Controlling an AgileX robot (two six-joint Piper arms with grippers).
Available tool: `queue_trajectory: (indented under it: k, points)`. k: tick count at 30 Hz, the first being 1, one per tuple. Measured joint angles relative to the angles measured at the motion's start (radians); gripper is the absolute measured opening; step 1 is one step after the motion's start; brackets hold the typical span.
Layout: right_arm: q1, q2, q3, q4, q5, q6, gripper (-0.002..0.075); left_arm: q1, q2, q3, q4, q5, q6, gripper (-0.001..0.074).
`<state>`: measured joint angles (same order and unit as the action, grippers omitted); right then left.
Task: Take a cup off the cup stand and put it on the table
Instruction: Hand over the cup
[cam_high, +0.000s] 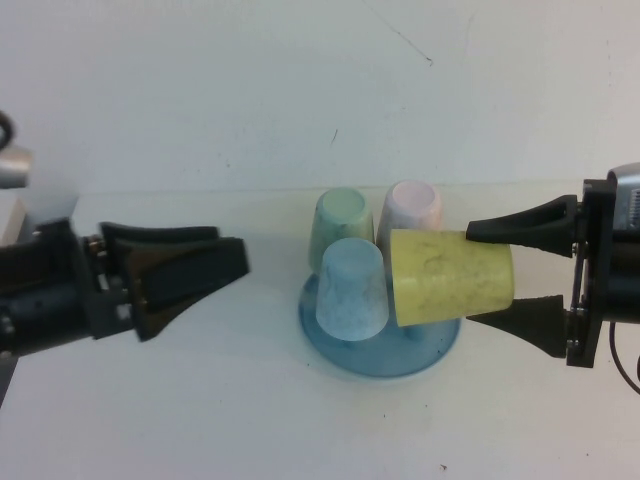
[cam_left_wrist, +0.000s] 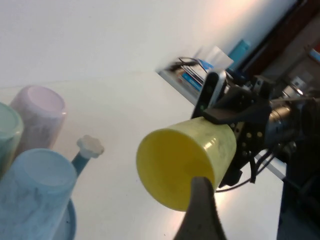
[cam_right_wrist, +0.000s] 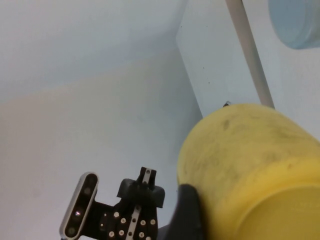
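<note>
My right gripper (cam_high: 468, 275) is shut on the pale-yellow cup (cam_high: 450, 275) and holds it on its side, mouth toward the left, just above the right part of the blue cup stand (cam_high: 420, 360). The cup fills the lower right of the right wrist view (cam_right_wrist: 250, 160), with one dark finger (cam_right_wrist: 189, 212) against its wall. In the left wrist view the cup (cam_left_wrist: 175, 170) hangs in the right gripper above the table, and a bare white-tipped peg (cam_left_wrist: 90, 146) stands free. My left gripper (cam_high: 245, 258) is open and empty, left of the stand.
A light-blue cup (cam_high: 352, 290), a green cup (cam_high: 340, 225) and a pink cup (cam_high: 412, 210) sit upside down on the stand's pegs. The white table (cam_high: 150, 420) spreads in front and to the left of the stand. A wall rises behind.
</note>
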<state>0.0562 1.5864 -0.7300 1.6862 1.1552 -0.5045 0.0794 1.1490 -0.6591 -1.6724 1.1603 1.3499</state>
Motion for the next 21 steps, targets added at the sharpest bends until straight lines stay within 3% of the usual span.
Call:
queue_trajectory:
  k: [8,21]
  points:
    - [0.0,0.0,0.0,0.0,0.0,0.005,0.0571,-0.204,0.176,-0.117,0.0,-0.03,0.098,0.047]
    - [0.0,0.0,-0.002,0.0,0.0,0.087,0.0571,-0.234,0.357,-0.25,0.0,-0.001,0.108,0.047]
